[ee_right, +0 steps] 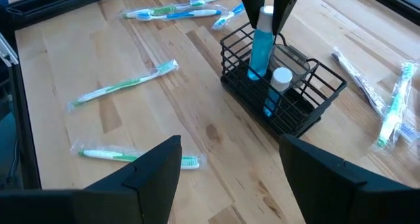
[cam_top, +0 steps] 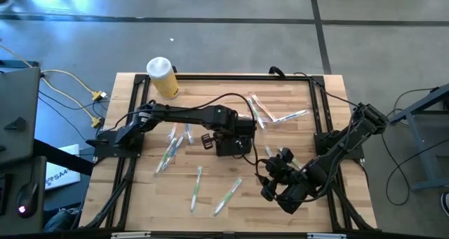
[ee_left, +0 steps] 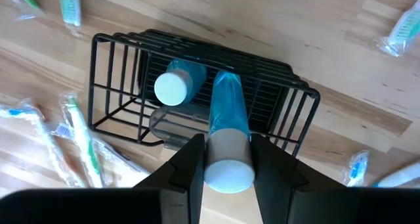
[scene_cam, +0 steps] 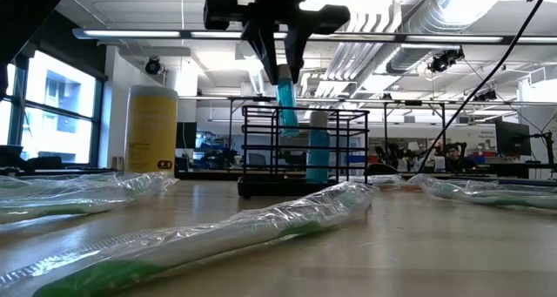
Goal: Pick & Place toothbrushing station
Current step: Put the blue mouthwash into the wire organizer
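The toothbrushing station, a black mesh caddy (cam_top: pixel 226 148) (ee_left: pixel 118 73) (ee_right: pixel 308 99), stands on its base near the table's middle. One blue tube with a white cap (ee_left: pixel 174 86) (ee_right: pixel 279 83) stands inside it. My left gripper (cam_top: pixel 237 132) (scene_cam: pixel 280 66) is right above the caddy, shut on a second blue tube (ee_left: pixel 228 112) (ee_right: pixel 261 50). My right gripper (ee_right: pixel 230 178) (cam_top: pixel 277 183) is open and empty at the table's near right. My left gripper pinches the blue tube between its two fingers (ee_left: pixel 190 168) at its white cap end (ee_left: pixel 228 168). The fingers come from above, pointing down. The tube hangs nearly upright, cap up, with its lower end (ee_right: pixel 252 71) inside the caddy's top.
Several wrapped toothbrushes lie around the caddy: left of it (cam_top: pixel 170 148), near it (cam_top: pixel 228 195), and at the far right (cam_top: pixel 280 116). A yellow cylinder with a white lid (cam_top: pixel 161 76) stands at the far left. Black frame rails (cam_top: pixel 133 106) border the table.
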Robot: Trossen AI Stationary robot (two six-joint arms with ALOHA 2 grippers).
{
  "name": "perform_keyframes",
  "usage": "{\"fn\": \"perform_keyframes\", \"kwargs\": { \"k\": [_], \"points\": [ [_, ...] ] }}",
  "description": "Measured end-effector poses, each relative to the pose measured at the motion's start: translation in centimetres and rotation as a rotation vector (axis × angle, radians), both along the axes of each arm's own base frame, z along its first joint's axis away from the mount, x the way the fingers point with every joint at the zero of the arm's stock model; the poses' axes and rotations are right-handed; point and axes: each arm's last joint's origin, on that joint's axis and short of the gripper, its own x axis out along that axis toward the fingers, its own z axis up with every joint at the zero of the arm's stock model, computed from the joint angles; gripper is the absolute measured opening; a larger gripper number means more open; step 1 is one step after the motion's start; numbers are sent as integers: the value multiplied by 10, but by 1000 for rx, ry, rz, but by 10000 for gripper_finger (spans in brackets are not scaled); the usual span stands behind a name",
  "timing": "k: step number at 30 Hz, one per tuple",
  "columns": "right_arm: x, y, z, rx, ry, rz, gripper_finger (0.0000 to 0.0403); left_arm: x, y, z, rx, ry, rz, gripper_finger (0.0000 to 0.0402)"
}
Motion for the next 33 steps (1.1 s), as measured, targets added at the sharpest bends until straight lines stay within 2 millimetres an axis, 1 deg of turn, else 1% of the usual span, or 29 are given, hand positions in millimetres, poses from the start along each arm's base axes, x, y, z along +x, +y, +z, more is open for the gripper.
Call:
{"fn": "perform_keyframes", "kwargs": {
  "k": [9,12,22,33],
  "points": [
    [0,0,0,-1,1,1,249,3,0,1,-7,-30,-5,93],
    [0,0,0,-2,1,1,249,3,3,1,-15,-29,-3,93],
    [0,0,0,-5,4,2,249,4,24,1,-52,-29,55,93],
    [-1,-1,0,-21,6,0,249,3,26,0,-56,-18,62,93]
  ]
}}
